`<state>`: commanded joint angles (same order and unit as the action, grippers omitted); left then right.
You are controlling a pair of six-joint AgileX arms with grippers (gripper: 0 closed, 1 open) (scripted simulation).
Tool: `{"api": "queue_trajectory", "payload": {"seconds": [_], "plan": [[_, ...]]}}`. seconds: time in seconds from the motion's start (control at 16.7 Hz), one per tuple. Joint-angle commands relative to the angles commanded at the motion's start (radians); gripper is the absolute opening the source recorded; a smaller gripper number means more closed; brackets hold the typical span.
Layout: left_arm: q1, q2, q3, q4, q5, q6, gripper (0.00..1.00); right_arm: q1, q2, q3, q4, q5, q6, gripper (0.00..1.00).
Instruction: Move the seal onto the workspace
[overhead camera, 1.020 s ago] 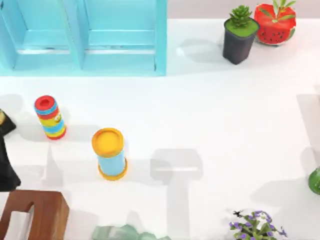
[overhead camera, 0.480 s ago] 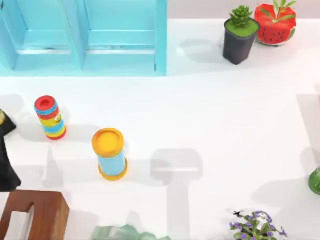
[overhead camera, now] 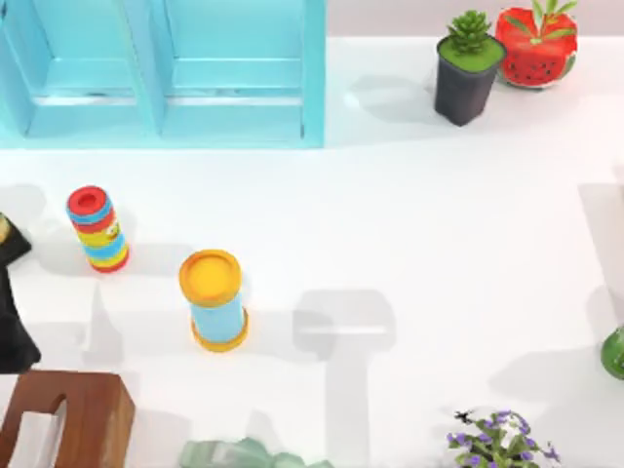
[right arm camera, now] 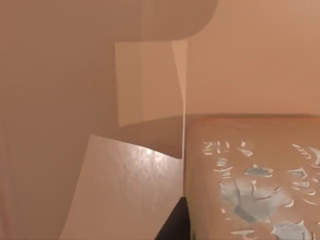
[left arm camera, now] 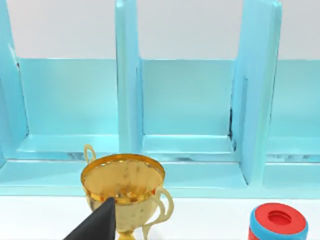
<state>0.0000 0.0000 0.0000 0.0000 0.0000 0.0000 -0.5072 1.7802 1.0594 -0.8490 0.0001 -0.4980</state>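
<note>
The seal (right arm camera: 255,180) is a tan-brown block with pale flaked marks on one face. It lies very close to the right wrist camera, against plain tan surfaces, with a dark tip (right arm camera: 174,225) beside it at the picture's edge. The workspace (overhead camera: 439,244) is the broad white tabletop in the top view. My left arm (overhead camera: 12,327) stays parked as a dark shape at the table's left edge. One of its dark fingers (left arm camera: 97,224) shows in front of a gold trophy (left arm camera: 124,182).
A light-blue shelf unit (overhead camera: 166,68) stands at the back left. On the table are a yellow-capped blue cylinder (overhead camera: 213,297), a ringed stack (overhead camera: 97,229), a brown wooden piece (overhead camera: 68,419), two potted plants (overhead camera: 466,68) at the back right and purple flowers (overhead camera: 497,444) at the front.
</note>
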Motion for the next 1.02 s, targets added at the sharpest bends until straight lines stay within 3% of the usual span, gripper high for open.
{"api": "queue_trajectory", "payload": {"seconds": [0.54,1.02], "plan": [[0.000,0.000,0.000,0.000,0.000,0.000,1.00,0.014,-0.018,0.018,-0.012,0.009,0.027,0.00],[0.000,0.000,0.000,0.000,0.000,0.000,1.00,0.199,-0.124,0.239,-0.325,0.017,0.305,0.00]]}}
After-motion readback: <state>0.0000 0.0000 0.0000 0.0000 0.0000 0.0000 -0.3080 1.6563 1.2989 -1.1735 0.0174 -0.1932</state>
